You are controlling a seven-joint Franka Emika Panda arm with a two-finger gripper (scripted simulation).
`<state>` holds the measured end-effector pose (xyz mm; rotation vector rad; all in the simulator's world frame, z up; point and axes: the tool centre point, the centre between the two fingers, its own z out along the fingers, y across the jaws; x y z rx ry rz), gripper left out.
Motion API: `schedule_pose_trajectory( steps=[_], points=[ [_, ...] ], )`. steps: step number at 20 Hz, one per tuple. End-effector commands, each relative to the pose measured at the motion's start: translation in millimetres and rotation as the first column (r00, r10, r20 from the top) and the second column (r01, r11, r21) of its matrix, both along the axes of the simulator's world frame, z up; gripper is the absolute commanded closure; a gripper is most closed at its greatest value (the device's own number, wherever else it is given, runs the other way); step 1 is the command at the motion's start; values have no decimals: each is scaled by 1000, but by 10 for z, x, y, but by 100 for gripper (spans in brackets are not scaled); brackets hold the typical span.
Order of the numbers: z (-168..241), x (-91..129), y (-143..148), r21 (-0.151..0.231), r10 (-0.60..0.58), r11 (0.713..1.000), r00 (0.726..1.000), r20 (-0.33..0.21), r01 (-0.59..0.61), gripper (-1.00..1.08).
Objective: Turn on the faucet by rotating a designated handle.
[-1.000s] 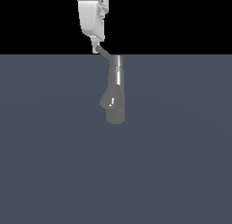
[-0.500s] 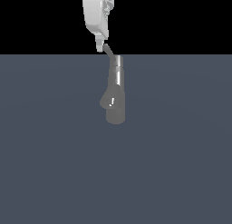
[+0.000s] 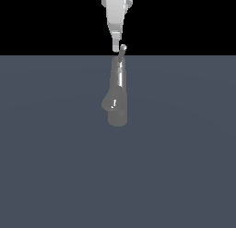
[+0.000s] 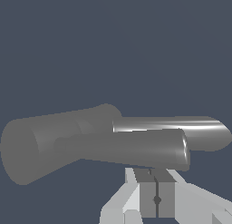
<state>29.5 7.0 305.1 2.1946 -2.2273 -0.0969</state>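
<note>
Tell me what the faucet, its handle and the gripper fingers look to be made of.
The faucet looks like polished grey metal: a bright streak runs down its column. The handle seems the same glossy metal, with sharp highlights at the rod's end in the wrist view. The gripper looks like matte white plastic or painted metal, showing no glints; its pads are darker grey, possibly rubber. Being renders, these remain guesses.

Flat, even, dim light and clean simulator sharpness throughout, with no visible cast shadows on the slate-grey ground, only a thin white glint down the faucet (image 3: 118,91) column and a bright streak of glare in the wrist view.
</note>
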Motion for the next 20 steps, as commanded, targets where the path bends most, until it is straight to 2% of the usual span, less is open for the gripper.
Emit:
schedule_pose_trajectory(
  steps=[1,3,4,20],
  points=[
    [-38,-30,-413,-8,-36,999,999,-8,36,108],
    [-38,-36,-486,-8,-37,999,999,-8,36,108],
    [-9,-6,-163,1,3,1000,1000,-1,-3,108],
    [-208,320,-777,-5,-21,1000,1000,-6,21,108]
  ],
)
